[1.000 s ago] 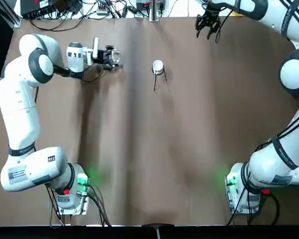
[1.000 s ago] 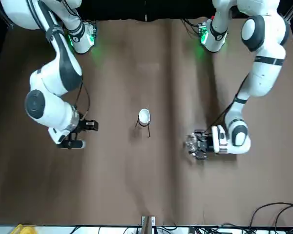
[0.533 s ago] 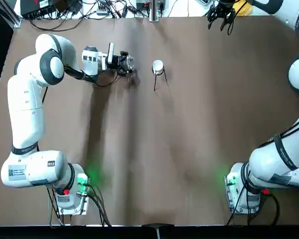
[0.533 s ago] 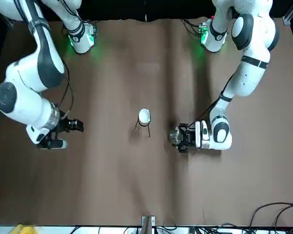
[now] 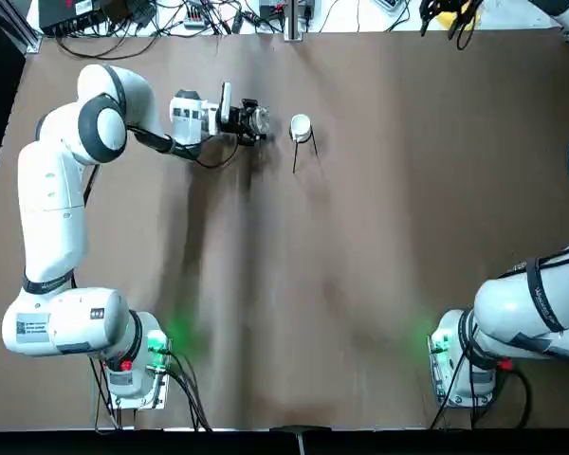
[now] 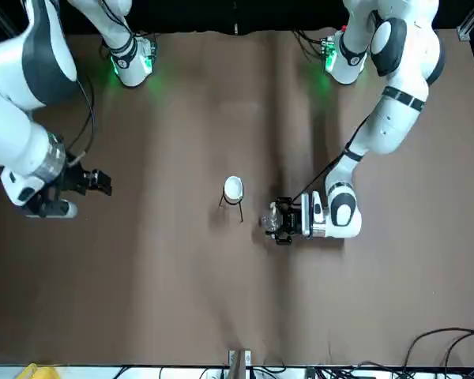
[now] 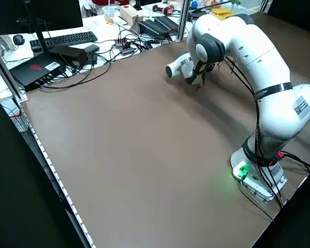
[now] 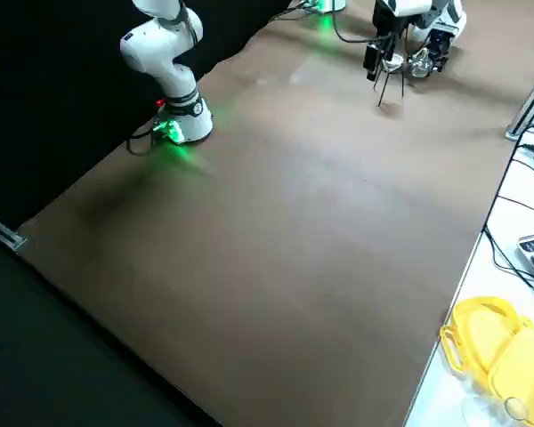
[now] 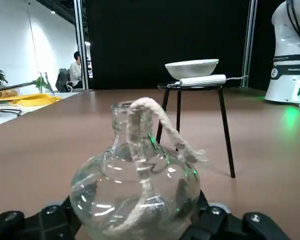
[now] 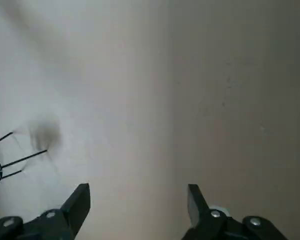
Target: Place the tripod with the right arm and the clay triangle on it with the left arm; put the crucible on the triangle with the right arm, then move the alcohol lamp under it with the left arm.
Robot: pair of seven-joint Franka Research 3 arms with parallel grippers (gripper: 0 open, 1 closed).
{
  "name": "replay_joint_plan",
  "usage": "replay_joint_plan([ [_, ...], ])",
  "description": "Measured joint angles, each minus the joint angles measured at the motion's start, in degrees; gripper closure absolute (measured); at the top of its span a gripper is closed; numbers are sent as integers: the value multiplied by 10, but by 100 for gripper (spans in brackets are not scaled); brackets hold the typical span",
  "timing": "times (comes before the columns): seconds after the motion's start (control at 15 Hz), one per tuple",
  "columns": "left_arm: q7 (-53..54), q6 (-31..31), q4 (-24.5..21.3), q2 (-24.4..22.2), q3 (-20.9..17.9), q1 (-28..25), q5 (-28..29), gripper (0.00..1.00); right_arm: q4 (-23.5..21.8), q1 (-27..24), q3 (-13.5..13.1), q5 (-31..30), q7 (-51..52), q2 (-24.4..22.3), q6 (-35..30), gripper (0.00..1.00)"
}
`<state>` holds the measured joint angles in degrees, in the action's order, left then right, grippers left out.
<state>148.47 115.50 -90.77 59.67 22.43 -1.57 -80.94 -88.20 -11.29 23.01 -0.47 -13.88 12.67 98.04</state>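
Observation:
My left gripper [image 5: 258, 121] is shut on the alcohol lamp [image 9: 135, 185], a clear glass bulb with a white wick, low over the table just left of the tripod [image 5: 303, 150]. The tripod stands at the far middle. The clay triangle [image 9: 202, 80] lies on its ring and the white crucible [image 5: 301, 125] sits on top. In the front view the alcohol lamp [image 6: 273, 221] is a short gap from the tripod's legs [image 6: 238, 207]. My right gripper [image 5: 448, 13] hangs open and empty at the far right corner; in the right wrist view its fingers [image 10: 82, 200] stand wide apart.
Cables and electronics [image 5: 152, 17] line the table's far edge. A keyboard [image 7: 67, 39] and boxes lie on the bench beyond. A yellow object [image 8: 494, 342] lies off the table's edge. The arm bases [image 5: 133, 365] stand at the near corners.
My left gripper has carried the alcohol lamp rightward, close to the tripod. My right arm has drawn back toward the far right corner.

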Motion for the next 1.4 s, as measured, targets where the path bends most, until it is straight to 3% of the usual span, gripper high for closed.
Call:
replay_joint_plan([
  [0.07,0,5,0,0,0,8,-6,19,0,9,-16,0,10,-11,-15,13],
  [0.4,0,24,-1,0,0,36,-29,19,-1,104,-156,0,85,-80,-59,12],
  [0.6,4,34,-2,0,0,53,-57,19,-22,149,-208,0,123,-130,-77,8],
  [0.93,13,40,-9,0,0,63,-71,19,-71,173,-242,0,159,-182,-75,6],
  [1.0,14,40,-13,0,0,63,-71,19,-76,175,-245,0,160,-185,-74,1],
  [1.4,57,40,-39,0,0,63,-71,20,-80,177,-250,0,160,-186,-76,0],
])
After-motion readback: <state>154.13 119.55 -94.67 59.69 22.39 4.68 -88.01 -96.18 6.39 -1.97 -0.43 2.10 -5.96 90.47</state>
